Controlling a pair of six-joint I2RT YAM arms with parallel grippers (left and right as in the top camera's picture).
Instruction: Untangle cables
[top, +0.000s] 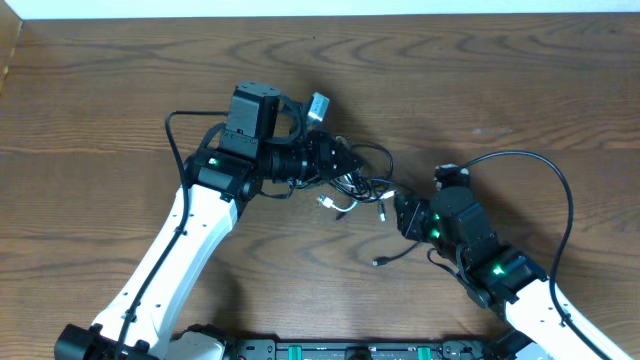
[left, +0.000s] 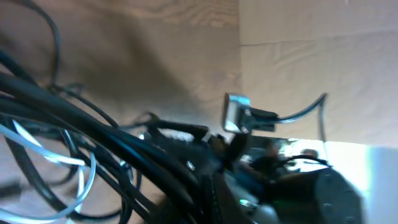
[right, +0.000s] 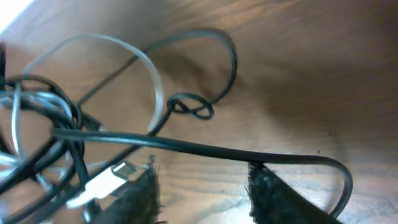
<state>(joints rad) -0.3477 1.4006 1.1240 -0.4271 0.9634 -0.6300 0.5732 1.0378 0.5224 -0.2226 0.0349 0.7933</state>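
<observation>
Lying near the centre of the wooden surface (top: 110, 90), the cables (top: 358, 186) are forming one loose knot of black cords and a white one; the left gripper (top: 325, 160) is sitting at the knot's 9 o'clock edge with its jaws closed, though whether any cord is pinched is not showing; the left gripper's silver camera (top: 319, 105) is sticking up at 11 o'clock of the knot; the right gripper (top: 405, 215) is sitting at 4 o'clock, its jaws standing apart, a black cord (right: 205, 149) crossing just ahead of the fingertips (right: 268, 186) without being clamped; a white plug (right: 106, 182) is lying beside them.
</observation>
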